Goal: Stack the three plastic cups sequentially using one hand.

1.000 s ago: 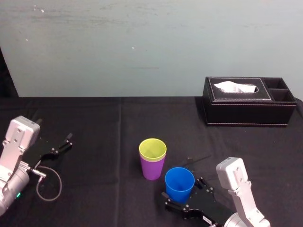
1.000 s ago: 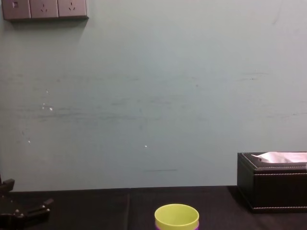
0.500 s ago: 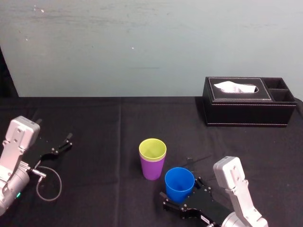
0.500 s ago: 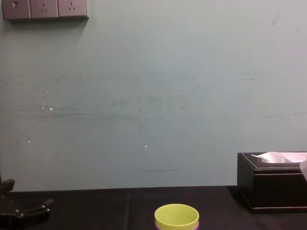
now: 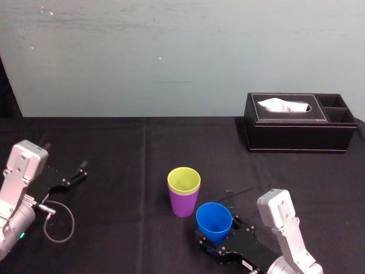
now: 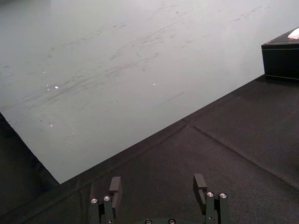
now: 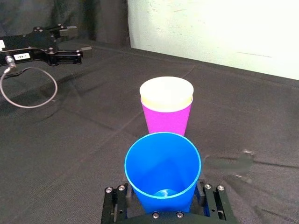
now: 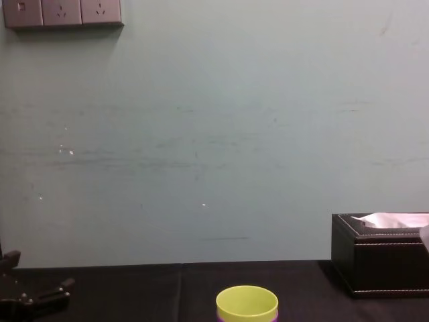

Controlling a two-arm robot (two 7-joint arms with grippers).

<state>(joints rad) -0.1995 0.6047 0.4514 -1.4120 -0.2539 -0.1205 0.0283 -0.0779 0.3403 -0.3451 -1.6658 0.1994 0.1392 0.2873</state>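
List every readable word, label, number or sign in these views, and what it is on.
White label on the left arm behind the left gripper: print too small to read.
Purple plastic cup, yellow-green plastic cup nested in it, blue plastic cup between the right gripper's fingers, black tissue box, wall sockets: no text.

On the table point(image 5: 125, 148): nested cups point(image 5: 183, 193) central, tissue box point(image 5: 299, 130) back right.
The lone cup point(image 5: 214, 221) is just before the nested cups and to their right, held in the right gripper point(image 5: 217, 233); the tissue box lies well behind both, and the left gripper point(image 5: 76, 174) lies far left.
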